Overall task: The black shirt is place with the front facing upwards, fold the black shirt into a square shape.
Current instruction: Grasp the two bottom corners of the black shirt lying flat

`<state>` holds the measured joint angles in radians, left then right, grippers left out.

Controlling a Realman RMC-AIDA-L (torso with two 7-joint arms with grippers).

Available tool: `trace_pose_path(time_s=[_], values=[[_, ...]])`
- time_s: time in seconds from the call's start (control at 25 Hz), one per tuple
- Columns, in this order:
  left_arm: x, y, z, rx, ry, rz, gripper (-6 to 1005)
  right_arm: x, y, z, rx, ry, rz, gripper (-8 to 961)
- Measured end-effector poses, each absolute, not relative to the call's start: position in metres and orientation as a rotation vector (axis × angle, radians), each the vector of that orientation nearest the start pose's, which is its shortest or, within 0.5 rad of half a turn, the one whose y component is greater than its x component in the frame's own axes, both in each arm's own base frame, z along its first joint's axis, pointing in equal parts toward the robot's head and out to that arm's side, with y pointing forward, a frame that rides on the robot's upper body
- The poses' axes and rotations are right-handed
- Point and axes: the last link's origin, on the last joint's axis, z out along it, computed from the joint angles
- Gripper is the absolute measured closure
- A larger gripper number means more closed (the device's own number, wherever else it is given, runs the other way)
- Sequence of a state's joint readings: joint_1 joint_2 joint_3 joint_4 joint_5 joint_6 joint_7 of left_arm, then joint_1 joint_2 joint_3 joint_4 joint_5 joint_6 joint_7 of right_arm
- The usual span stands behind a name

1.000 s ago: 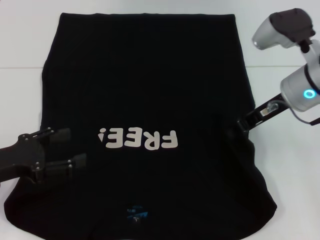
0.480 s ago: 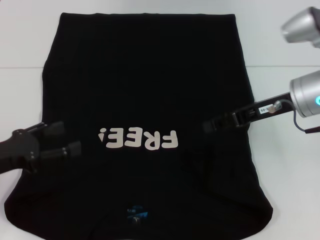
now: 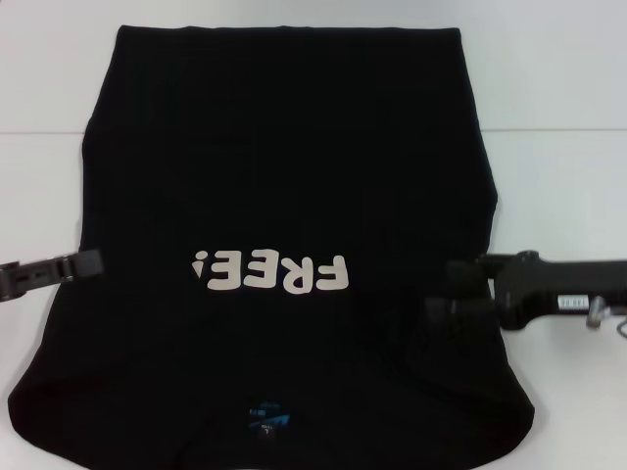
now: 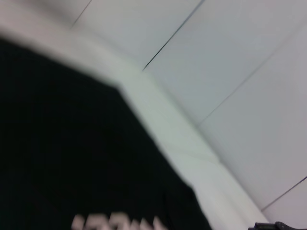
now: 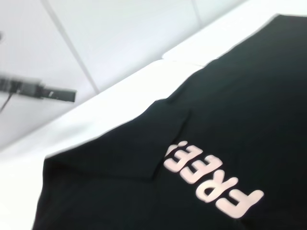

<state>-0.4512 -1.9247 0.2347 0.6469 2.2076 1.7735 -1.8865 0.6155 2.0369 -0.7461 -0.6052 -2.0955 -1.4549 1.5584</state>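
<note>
The black shirt [image 3: 284,196] lies spread flat on the white tabletop [image 3: 549,88], front up, its sleeves already turned in so the sides run nearly straight. White block letters reading "FREE!" [image 3: 271,274] cross its chest, upside down in the head view, and a small blue neck label [image 3: 266,419] sits at the collar on the near edge; its print is too small to read.

The left gripper [image 3: 86,264] hangs at the shirt's left edge, level with the lettering, and only one dark finger shows, so whether its fingers are spread or closed cannot be told. The right gripper [image 3: 446,289] lies over the shirt's right edge, on the far side of the lettering from the left one; its black fingers merge with the black cloth, and they are partly open and still opening.

The shirt is judged light, limp and thin. It would sag and wrinkle if lifted by one point, so the sensible hold is a pinch at two matching spots on an edge, such as the collar-side corners just nearer than both sets of fingers.
</note>
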Motion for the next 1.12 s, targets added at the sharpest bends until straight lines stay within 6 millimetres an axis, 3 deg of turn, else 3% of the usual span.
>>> trace_pose_path(time_s=[0.2,0.52,0.72,1.12], values=[[-0.340,0.295,0.117,-2.261,-1.675,-0.606,83,0.269,0.334,-0.029,-2.801,0.509,0.489,124],[-0.331,0.305,0.142,-2.188,-1.740,-0.077,97,0.273,0.336,-0.036,-2.770,0.451,0.469,129],[-0.328,0.311,0.136,-2.200,-1.725,0.054,106,0.270,0.339,-0.032,-2.742,0.454,0.511,130],[-0.326,0.316,0.106,-2.282,-1.693,0.171,124,0.268,0.340,-0.031,-2.733,0.466,0.529,131]])
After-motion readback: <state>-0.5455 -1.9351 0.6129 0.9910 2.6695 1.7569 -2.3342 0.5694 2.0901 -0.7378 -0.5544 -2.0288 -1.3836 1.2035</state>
